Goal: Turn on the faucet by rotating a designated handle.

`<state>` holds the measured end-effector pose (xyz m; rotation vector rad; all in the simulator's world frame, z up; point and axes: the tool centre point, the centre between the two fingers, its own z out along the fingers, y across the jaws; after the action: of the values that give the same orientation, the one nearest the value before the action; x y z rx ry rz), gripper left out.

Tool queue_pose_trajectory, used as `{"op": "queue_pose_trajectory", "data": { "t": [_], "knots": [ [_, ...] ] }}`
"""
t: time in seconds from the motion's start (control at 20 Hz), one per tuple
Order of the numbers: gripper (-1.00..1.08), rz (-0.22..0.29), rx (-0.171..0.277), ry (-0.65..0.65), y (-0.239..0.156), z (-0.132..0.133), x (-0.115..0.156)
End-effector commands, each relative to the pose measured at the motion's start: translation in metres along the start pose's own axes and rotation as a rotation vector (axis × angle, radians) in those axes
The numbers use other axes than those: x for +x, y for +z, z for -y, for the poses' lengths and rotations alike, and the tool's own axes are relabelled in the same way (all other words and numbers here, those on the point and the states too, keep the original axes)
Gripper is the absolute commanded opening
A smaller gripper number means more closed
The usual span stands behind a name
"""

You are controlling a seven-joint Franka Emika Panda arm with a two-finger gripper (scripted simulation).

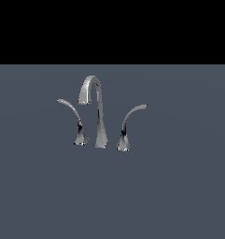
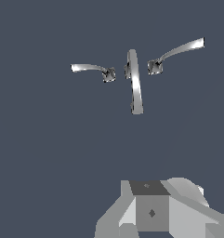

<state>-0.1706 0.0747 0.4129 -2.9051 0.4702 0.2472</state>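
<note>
The chrome faucet (image 1: 101, 126) stands on the grey floor, its tall gooseneck spout (image 2: 135, 88) in the middle. The handle (image 1: 71, 115) is the slender S-curved lever on the exterior view's left, with a thin tip and a dark-patched flared base. In the wrist view, seen from above, the handle (image 2: 91, 69) lies beside the spout. My gripper (image 2: 150, 211) shows only as grey blocks at that picture's edge, far from the faucet and touching nothing. Its fingertips are hidden. The exterior view does not show the gripper.
A thicker, brighter, more arched lever (image 1: 130, 122) stands on the spout's other side, and the wrist view also shows this second lever (image 2: 177, 51). Flat grey floor (image 1: 179, 196) surrounds the faucet.
</note>
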Motion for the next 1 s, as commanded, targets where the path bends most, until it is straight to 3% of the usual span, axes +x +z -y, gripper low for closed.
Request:
{"op": "queue_pose_trajectory", "data": {
  "t": [0.0,0.45,0.95],
  "knots": [
    [-1.00,0.025,0.021,0.073,0.011,0.010,0.014],
    [-1.00,0.092,0.050,0.351,0.057,0.039,0.060],
    [-1.00,0.106,0.025,0.681,0.116,0.064,0.110]
  ]
}}
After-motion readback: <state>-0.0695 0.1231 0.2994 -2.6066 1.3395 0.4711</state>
